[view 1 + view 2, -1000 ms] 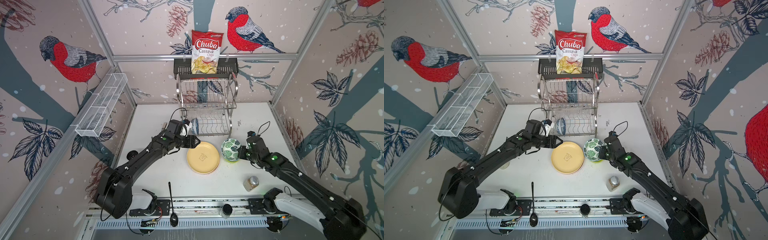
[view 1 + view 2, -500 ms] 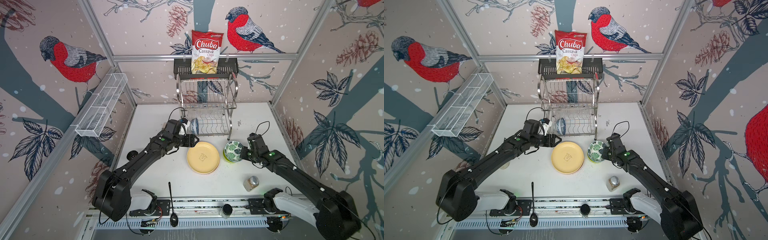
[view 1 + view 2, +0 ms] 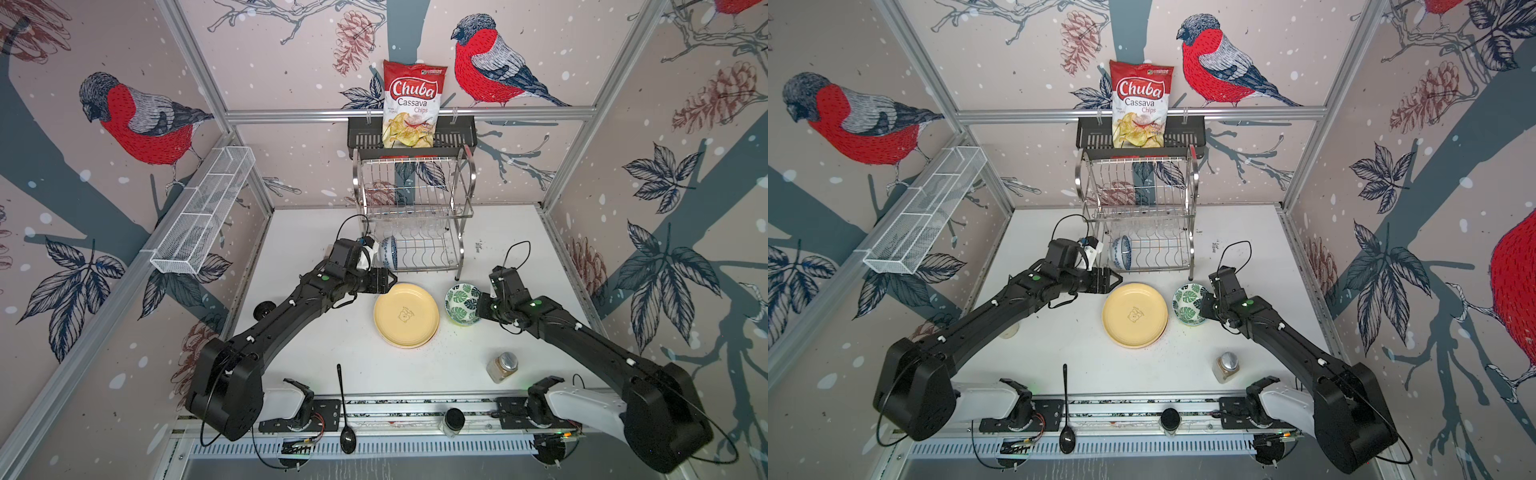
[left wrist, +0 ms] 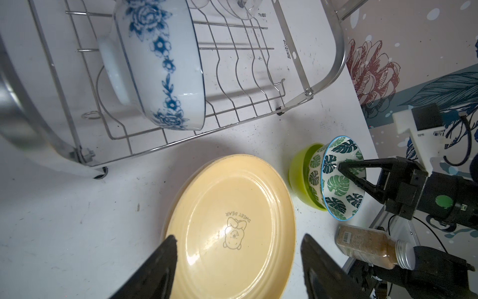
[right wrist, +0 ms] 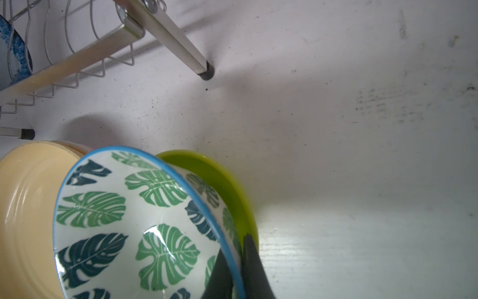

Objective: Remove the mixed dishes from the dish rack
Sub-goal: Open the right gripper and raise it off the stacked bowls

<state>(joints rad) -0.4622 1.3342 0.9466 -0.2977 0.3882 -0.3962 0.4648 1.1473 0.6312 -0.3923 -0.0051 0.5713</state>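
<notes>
In both top views the long white mesh basket (image 3: 203, 212) hangs on the left wall, well apart from the work. The left gripper (image 3: 388, 281) hovers low over the white surface (image 3: 316, 361), in front of the dish rack's (image 3: 415, 195) left foot and just beside the left rim of the yellow plate (image 3: 406, 314); the left wrist view shows its fingers (image 4: 165, 259) spread wide with nothing between them, framing the near edge of that plate. Directly behind this gripper, the blue-white patterned bowl (image 3: 389, 257) stands on edge at the left end of the rack's lower tier, its opening facing right along the empty wires. The yellow plate lies flat on the surface in front of the rack, face up, with a second rim showing beneath it. To its right, the green-leaf bowl (image 3: 461, 303) is tilted, its opening turned upward and its base set into the lime green bowl (image 4: 300, 170), which sits on the surface. The right gripper (image 3: 478, 306) is clenched on the leaf bowl's right rim, one finger inside and one outside. Nearer the front, a lidded spice jar (image 3: 502, 366) stands to the right, well apart from both bowls.
</notes>
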